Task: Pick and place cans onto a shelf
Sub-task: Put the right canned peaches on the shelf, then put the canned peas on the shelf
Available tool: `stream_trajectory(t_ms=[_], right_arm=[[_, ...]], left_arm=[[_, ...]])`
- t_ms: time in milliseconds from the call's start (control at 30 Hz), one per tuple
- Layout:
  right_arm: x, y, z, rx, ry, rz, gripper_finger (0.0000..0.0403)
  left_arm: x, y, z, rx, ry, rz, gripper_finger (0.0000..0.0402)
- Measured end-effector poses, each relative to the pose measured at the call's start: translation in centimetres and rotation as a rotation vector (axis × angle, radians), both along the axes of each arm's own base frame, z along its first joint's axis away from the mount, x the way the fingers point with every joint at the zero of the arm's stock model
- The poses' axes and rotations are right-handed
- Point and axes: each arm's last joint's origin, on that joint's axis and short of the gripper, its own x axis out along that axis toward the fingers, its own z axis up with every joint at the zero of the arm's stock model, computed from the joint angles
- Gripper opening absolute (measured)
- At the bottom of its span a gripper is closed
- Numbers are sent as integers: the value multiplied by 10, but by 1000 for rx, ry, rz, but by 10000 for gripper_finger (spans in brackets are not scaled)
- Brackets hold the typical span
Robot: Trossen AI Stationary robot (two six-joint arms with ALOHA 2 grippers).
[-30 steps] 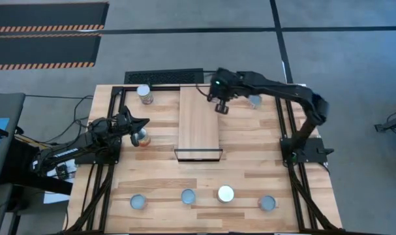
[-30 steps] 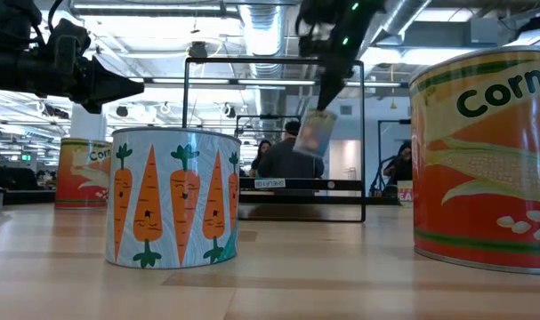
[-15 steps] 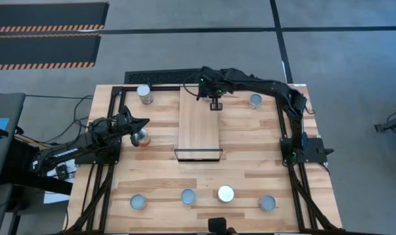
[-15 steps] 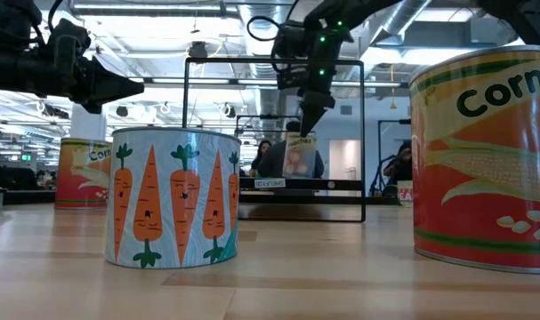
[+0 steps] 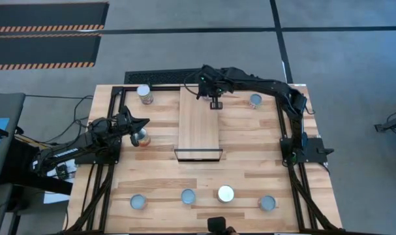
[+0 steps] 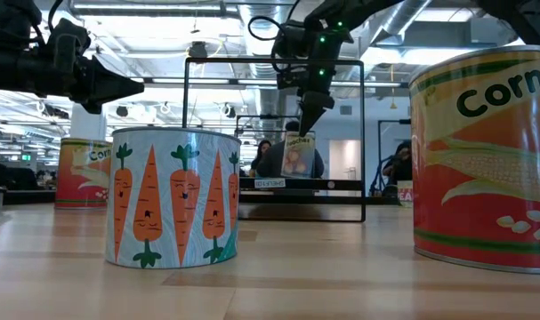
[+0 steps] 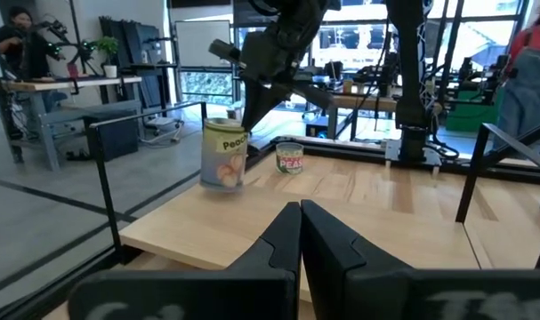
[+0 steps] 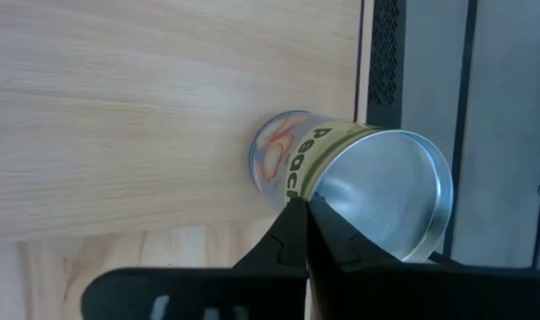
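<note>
A peach-labelled can (image 7: 223, 153) with a silver top (image 8: 385, 191) is at the far end of the light-wood shelf (image 5: 198, 127). My right gripper (image 5: 215, 103) is above it and shut on it. The can leans a little; whether its bottom touches the plank I cannot tell. My left gripper (image 5: 145, 124) is shut and empty at the table's left. It hovers beside a can (image 5: 142, 138) that stands on the tabletop. Its fingers (image 7: 301, 240) point toward the shelf. My right gripper has the peach can by the rim of its top (image 8: 316, 197), pinched between the two fingertips. The fingers come from above and point down (image 6: 307, 124). The can hangs below them, slightly tilted, with its bottom at the shelf's surface (image 7: 218, 185).
One can (image 5: 143, 93) stands at the far left, and another (image 5: 255, 100) to the right of the shelf. Several cans stand in a row near the table's front edge (image 5: 188, 196); among them are a carrot can (image 6: 172, 196) and a corn can (image 6: 487, 160). People stand in the room behind.
My right gripper has carried the peach can toward the table's left, from beside the shelf's right edge to over its far end. It has then lowered the can to the plank. The can now hangs more upright than before.
</note>
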Motion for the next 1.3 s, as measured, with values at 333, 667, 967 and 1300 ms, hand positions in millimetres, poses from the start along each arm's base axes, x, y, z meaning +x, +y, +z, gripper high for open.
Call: stream_trajectory(t_ms=[333,667,967,1300], right_arm=[[-1,2,-1,5,19,10,13],[4,5,-6,10,26,13,47],[7,5,-5,-5,-1,14,72],[4,13,12,-81,-25,12,69]], left_arm=[[0,0,0,-1,-1,0,0],[0,0,0,-8,-3,-1,0],[0,0,0,-8,-3,0,0],[0,0,0,-9,-1,0,0]])
